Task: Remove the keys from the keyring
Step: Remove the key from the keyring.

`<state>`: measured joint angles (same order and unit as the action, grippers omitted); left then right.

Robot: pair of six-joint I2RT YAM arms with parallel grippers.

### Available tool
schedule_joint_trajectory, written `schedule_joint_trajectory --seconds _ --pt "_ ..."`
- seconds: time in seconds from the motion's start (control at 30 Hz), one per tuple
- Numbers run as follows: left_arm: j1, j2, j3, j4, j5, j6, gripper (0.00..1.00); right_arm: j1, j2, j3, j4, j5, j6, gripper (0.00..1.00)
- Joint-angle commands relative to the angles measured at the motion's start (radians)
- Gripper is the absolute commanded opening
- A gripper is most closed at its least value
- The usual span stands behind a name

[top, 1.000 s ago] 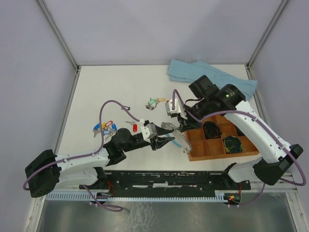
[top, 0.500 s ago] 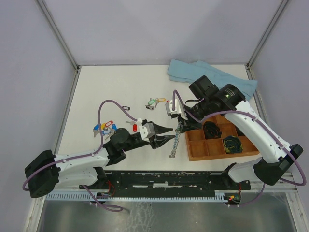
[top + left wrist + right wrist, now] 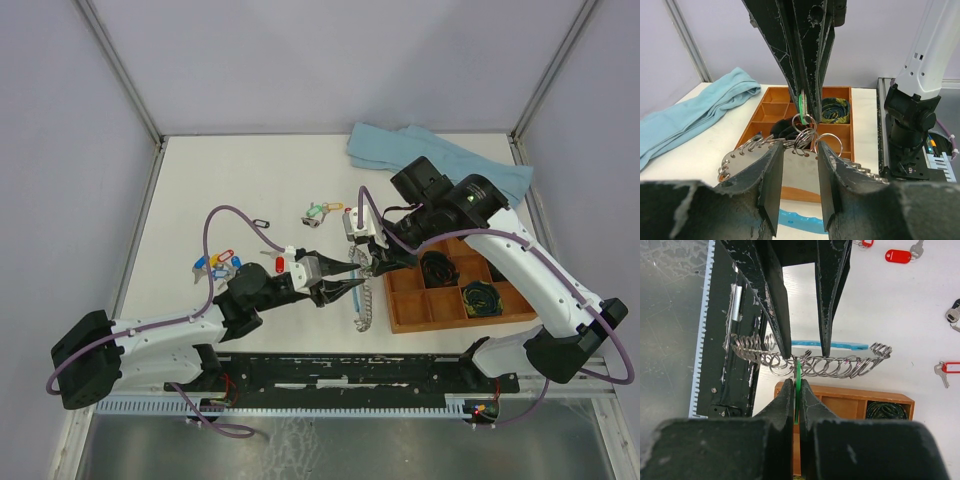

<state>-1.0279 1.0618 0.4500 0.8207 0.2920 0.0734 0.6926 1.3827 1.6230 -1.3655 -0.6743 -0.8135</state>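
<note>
The keyring (image 3: 364, 305) hangs in the air over the table's middle, a silvery jagged loop with a light-blue arc (image 3: 840, 345). My right gripper (image 3: 375, 258) is shut on a green tag (image 3: 797, 375), whose key hangs on the keyring's small rings (image 3: 825, 365). My left gripper (image 3: 352, 278) is open. Its fingers (image 3: 772, 175) stand in front of the keyring's silver plate (image 3: 800, 170), just below the right gripper. Loose keys lie on the table: a red, yellow and blue cluster (image 3: 215, 265), a green and yellow pair (image 3: 322, 211) and a red tag (image 3: 280, 264).
A wooden compartment tray (image 3: 410, 315) stands right of the grippers and holds black coiled cables (image 3: 482, 298). A light-blue cloth (image 3: 440, 160) lies at the back right. More tagged keys (image 3: 898, 256) show in the right wrist view.
My left gripper has begun to close. The keyring has turned while hanging from the key in my right gripper.
</note>
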Motion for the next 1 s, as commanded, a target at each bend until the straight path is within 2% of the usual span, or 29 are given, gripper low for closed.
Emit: schedule_joint_trajectory --seconds 0.0,0.3,0.73,0.83,0.97 --pt "0.002 -0.014 0.053 0.019 0.039 0.061 0.40 -0.001 -0.028 0.015 0.012 -0.044 -0.016 0.01" --pt "0.001 -0.005 0.063 0.000 0.053 0.061 0.26 -0.002 -0.028 0.017 0.009 -0.045 -0.016 0.01" --pt "0.002 -0.008 0.059 -0.030 0.029 0.069 0.12 -0.002 -0.039 0.026 0.005 -0.025 -0.018 0.01" --pt "0.001 -0.023 0.047 -0.035 0.015 0.072 0.04 -0.002 -0.046 0.026 0.004 -0.011 -0.019 0.01" --pt "0.002 -0.043 0.035 -0.042 0.002 0.078 0.03 -0.005 -0.053 0.026 0.004 -0.001 -0.019 0.01"
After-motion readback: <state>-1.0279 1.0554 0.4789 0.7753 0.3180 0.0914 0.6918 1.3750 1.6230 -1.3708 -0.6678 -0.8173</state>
